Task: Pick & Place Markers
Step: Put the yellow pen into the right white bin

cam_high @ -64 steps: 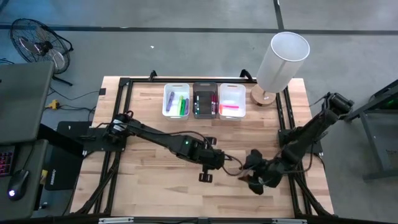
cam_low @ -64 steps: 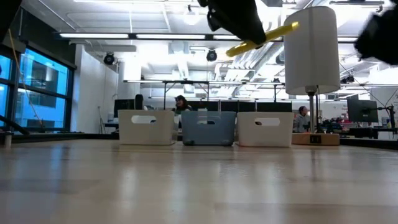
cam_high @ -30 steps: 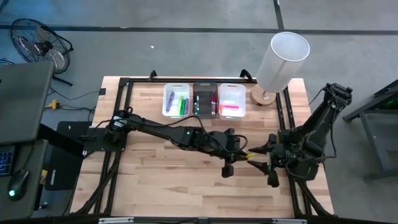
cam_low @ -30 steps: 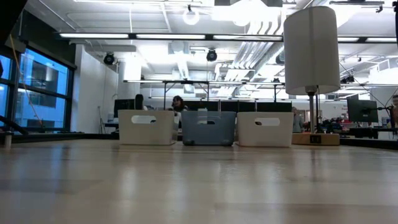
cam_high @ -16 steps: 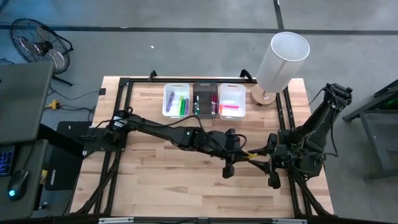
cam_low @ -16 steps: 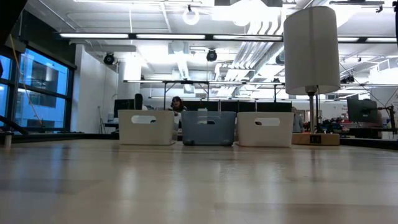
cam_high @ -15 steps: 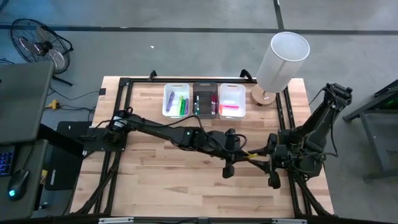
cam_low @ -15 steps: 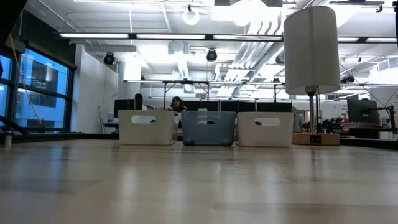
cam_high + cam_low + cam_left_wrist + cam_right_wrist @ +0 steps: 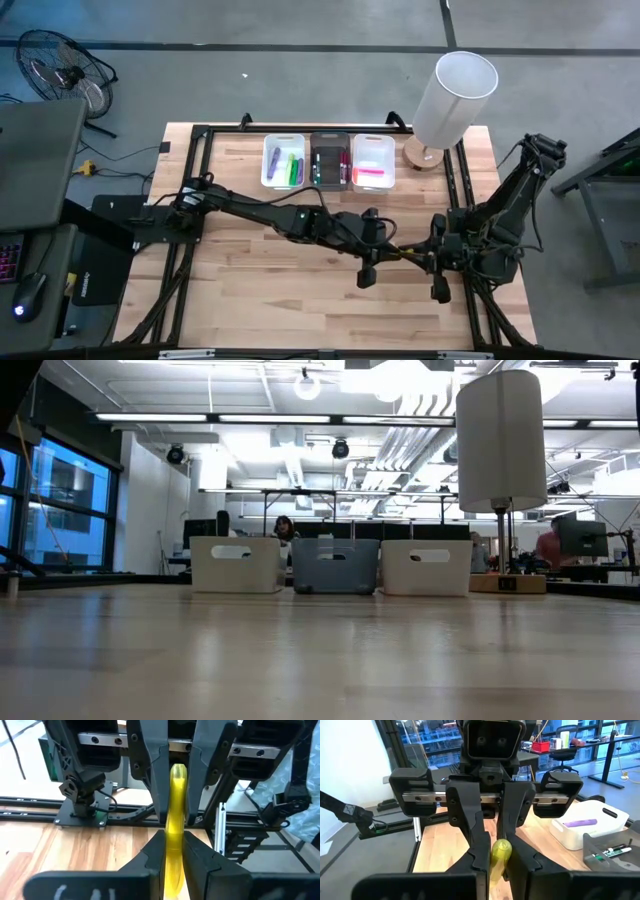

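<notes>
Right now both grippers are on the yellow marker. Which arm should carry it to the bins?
Left, probably. The left gripper and right gripper both clamp the yellow marker, but the left arm lies closer to the bins, while the right arm sits at the table's right edge.

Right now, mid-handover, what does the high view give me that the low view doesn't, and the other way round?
Only the high view shows the left pincer and right pincer facing each other over the table's right part, the yellow marker bridging them, and the markers inside the three bins. Only the low view shows the room behind the table, with people at desks, and the bins' handle cutouts. Both show the three bins in a row, the lamp and the wooden table.
</notes>
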`<action>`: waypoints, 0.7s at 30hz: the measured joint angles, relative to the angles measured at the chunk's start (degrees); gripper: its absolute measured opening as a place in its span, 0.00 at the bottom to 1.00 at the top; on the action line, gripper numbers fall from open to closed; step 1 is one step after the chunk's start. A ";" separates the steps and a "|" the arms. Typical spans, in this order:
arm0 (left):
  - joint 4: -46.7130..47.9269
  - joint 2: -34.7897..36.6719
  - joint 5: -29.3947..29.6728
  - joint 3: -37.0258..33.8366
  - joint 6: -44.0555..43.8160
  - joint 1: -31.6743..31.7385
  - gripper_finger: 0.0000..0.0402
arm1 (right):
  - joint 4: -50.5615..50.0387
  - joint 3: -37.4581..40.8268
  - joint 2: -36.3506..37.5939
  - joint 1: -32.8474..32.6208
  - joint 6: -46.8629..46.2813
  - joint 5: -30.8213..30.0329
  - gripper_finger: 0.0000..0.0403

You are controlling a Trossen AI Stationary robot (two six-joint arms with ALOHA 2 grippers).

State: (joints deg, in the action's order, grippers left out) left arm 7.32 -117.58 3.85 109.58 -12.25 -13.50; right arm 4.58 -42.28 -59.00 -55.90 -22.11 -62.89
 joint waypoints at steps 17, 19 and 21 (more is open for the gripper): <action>3.91 0.63 2.21 -0.08 -0.10 0.00 0.70 | -0.98 0.00 -0.02 -0.02 0.57 -3.58 0.07; 6.85 1.72 3.25 -0.11 -0.91 0.00 0.72 | -1.66 0.00 0.01 -0.02 0.25 -4.32 0.07; 10.82 3.39 5.78 -0.09 -2.63 0.00 0.72 | -3.25 0.00 0.37 -0.02 -1.03 -4.32 0.07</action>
State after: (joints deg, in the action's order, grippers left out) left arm 18.14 -114.19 9.63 109.49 -14.88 -13.50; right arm 1.32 -42.28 -58.64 -55.92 -23.14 -67.22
